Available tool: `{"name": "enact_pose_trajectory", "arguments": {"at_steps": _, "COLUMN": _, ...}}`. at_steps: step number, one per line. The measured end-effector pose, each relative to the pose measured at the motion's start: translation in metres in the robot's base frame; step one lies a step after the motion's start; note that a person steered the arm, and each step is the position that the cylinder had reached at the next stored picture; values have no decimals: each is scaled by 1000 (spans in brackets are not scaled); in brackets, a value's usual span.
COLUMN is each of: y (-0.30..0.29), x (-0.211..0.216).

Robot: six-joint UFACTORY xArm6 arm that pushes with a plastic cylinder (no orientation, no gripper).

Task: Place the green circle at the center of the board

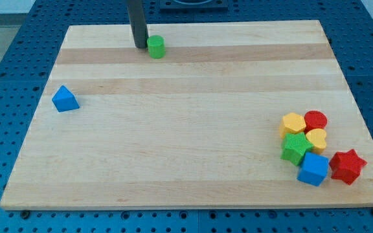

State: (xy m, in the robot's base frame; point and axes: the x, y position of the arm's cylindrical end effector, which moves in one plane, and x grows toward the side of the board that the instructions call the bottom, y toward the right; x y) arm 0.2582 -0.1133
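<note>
The green circle (155,46) is a small green cylinder near the view's top edge of the wooden board (186,129), left of the middle. My tip (140,46) rests on the board just to the left of the green circle, very close to it or touching it. The dark rod rises straight up out of the view's top.
A blue triangle (65,99) lies at the view's left. At the lower right is a cluster: a yellow hexagon (293,122), a red circle (315,120), a yellow heart (316,138), a green star (295,148), a blue cube (313,169), a red star (348,166).
</note>
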Motion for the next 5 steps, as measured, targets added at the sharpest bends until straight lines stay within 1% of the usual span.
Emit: {"name": "enact_pose_trajectory", "arguments": {"at_steps": 5, "y": 79, "x": 1}}
